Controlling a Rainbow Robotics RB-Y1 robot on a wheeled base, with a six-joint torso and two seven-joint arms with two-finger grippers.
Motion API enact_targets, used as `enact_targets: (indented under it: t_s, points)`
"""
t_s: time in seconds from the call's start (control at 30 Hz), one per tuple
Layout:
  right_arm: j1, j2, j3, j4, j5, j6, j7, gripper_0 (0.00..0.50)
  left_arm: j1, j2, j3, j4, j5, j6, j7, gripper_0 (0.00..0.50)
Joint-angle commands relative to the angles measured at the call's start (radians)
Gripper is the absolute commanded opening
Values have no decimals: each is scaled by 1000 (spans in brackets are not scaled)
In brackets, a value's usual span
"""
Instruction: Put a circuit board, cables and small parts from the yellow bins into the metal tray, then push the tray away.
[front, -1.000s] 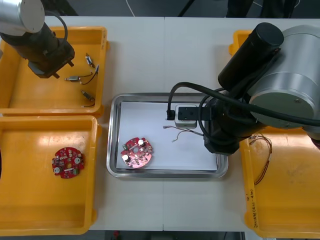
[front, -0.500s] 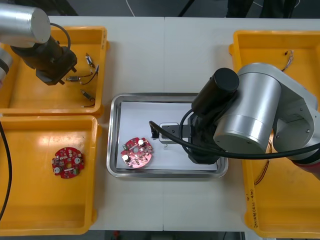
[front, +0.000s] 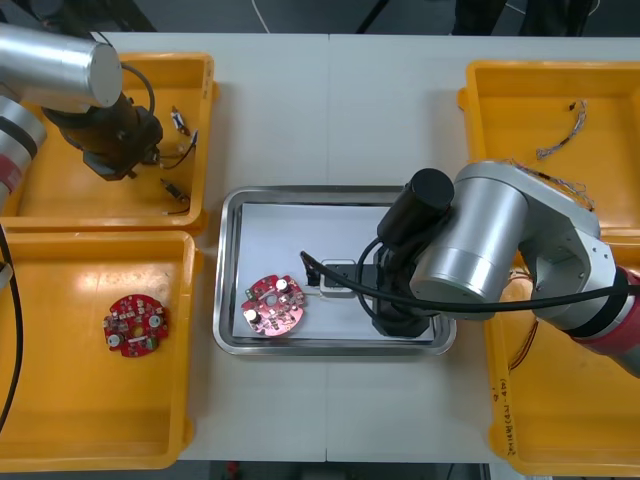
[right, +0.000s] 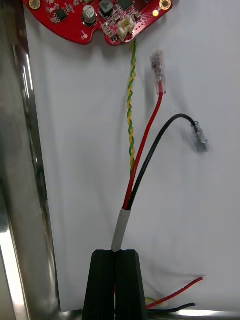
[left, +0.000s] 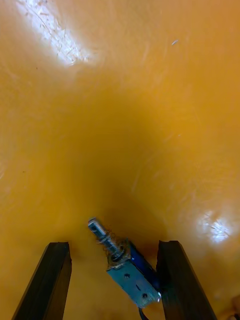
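Right pincer (right: 116, 252) moved toward near edge of shiny metal tray (front: 335, 347), clamped on red-and-black cable (right: 145, 150) near round red circuit board (right: 100, 20); release next. Left pincer (left: 114, 245) spread wide around small metal part (left: 127, 272) in far-left yellow bin (front: 100, 222).

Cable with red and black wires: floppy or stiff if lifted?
Probably floppy: the cable curves loosely beyond the shut fingers of the right gripper, over the metal tray. Likely light; its terminals might snag. Left gripper: far-left yellow bin.
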Motion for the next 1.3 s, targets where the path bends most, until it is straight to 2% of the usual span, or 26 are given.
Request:
enact_targets:
  t_s: [0.03,0.23,0.3,0.33,0.37,0.4,0.43,0.47,0.5,0.53,0.6,0.87,1.0,1.1,1.3]
  points:
    - [21,-6,25,18,7,-34,35,0,-57,-18,-24,6,-7,-14,68,500]
    - [30,-9,41,47,13,-68,38,0,-57,-21,-28,6,-8,-17,67,499]
    - [30,-12,42,47,15,-66,38,0,-57,-23,-30,6,-8,-18,67,372]
    - [30,-15,42,47,15,-66,40,0,-57,-24,-28,4,-8,-18,65,194]
    - [30,-17,42,47,16,-66,40,0,-57,-24,-28,6,-7,-20,65,78]
    - [30,-19,42,47,16,-66,40,0,-57,-24,-28,6,-7,-20,65,2]
    - [30,-20,42,47,18,-66,43,51,-57,-26,-28,6,-7,-20,65,0]
    - [30,-22,42,47,19,-66,44,78,-57,-26,-30,6,-7,-20,64,0]
    - [30,-22,42,47,21,-66,49,142,-57,-26,-28,6,-5,-20,64,0]
    - [30,-22,42,47,22,-72,52,331,-57,-24,-30,6,-5,-20,65,0]
    - [30,-23,41,47,24,-88,53,500,-57,-24,-28,6,-4,-20,65,0]
    - [30,-23,8,33,3,-97,56,500,-59,-14,7,4,-4,-20,61,0]
    - [30,-20,-27,4,-7,-65,56,500,-57,6,29,-2,-4,-17,47,1]
    - [30,-9,-62,-20,-13,-17,52,500,-57,28,41,-14,-5,6,35,0]
    - [30,23,-160,-94,-22,115,50,500,-57,75,98,-80,-4,128,-10,0]
